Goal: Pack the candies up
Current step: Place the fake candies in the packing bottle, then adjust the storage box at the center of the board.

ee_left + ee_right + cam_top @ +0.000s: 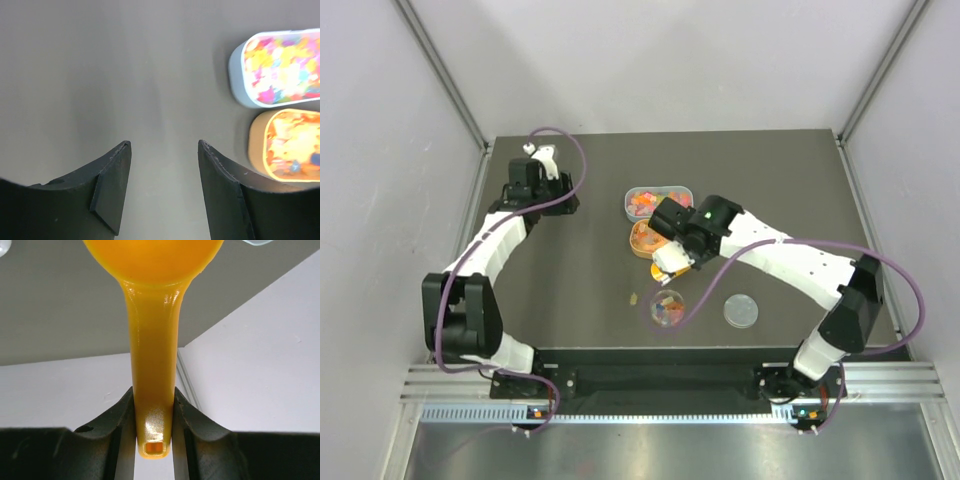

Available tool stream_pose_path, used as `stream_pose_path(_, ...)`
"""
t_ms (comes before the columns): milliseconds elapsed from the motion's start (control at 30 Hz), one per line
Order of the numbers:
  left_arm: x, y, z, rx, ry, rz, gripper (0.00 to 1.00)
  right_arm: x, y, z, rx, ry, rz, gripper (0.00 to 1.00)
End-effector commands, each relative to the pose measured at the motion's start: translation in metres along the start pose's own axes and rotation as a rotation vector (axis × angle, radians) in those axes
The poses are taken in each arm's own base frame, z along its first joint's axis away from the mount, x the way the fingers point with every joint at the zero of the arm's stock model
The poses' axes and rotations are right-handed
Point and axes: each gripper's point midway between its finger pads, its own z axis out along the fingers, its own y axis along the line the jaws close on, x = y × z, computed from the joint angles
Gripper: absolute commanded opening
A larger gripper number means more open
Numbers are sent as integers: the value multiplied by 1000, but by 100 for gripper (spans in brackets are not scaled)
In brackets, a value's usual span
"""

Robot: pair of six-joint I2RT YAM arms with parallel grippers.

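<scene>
The tiny multicoloured candies lie in three places around the middle of the dark grey table. Most fill a translucent, rounded rectangular plastic tub towards the far side. Some sit in an orange plastic tub, just on the near side of the first and slightly left. More lie in a small clear round cup, nearer still. One pale stray sweet rests on the bare table just left of the cup. A clear round lid lies flat to the right of the cup, apart from it.

The right gripper pinches an orange scoop's handle, with both black fingers pressed against its sides close to the handle's end. The bowl sits out beyond the fingertips, ahead of the jaws rather than between them. In the right wrist view only the smooth outside of the bowl shows.

The left gripper is near the far left corner of the table. Its jaws are spread, with only bare table in the gap. In the left wrist view the two tubs sit off to the right, past the right-hand finger. In the top view they are well apart from this gripper.
</scene>
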Motion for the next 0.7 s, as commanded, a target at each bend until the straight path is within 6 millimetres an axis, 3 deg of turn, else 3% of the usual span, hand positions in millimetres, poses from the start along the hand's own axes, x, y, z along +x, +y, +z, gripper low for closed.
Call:
stream_pose_path(0, -29, -14, 3, 67, -53, -5, 61, 22, -4, -9, -38, 30, 74, 0)
stream_pose_path(33, -38, -16, 3, 78, -63, 4, 61, 29, -7, 0, -61, 45, 106, 0)
stream_pose_path(100, -34, -18, 15, 90, -24, 2, 61, 42, -21, 2, -52, 42, 166, 0)
stream_pose_path(233, -45, -25, 34, 121, 7, 3, 60, 75, -38, 20, -41, 63, 241, 0)
stream_pose_path(300, -47, -27, 41, 126, 8, 1, 61, 84, -40, 27, -46, 61, 257, 0)
stream_pose_path(467, -37, -33, 74, 155, 65, 4, 60, 116, -39, 68, -149, 127, 331, 0)
stream_pose_path(567, -29, -39, 89, 177, 103, 0, 59, 128, -52, 87, -169, 169, 333, 0)
stream_pose_path(600, -27, -41, 93, 185, 106, -2, 59, 135, -64, 84, -138, 177, 345, 0)
stream_pose_path(667, -24, -46, 103, 195, 112, 2, 59, 133, -74, 101, -159, 205, 302, 0)
